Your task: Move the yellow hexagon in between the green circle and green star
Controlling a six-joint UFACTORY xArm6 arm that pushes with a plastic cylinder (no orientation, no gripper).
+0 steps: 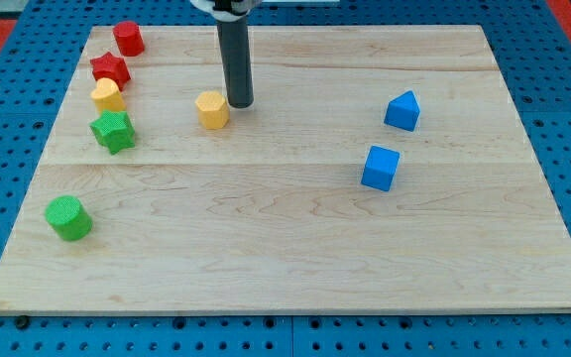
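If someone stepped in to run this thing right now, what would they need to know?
Tool: no gripper, just a rod; my tip sits right beside the yellow hexagon, on its right in the view.
Green star is at the view's left; green circle lies below it, with a gap between.
Done: tip is at the hexagon.
Left: push the hexagon left and down into that gap.
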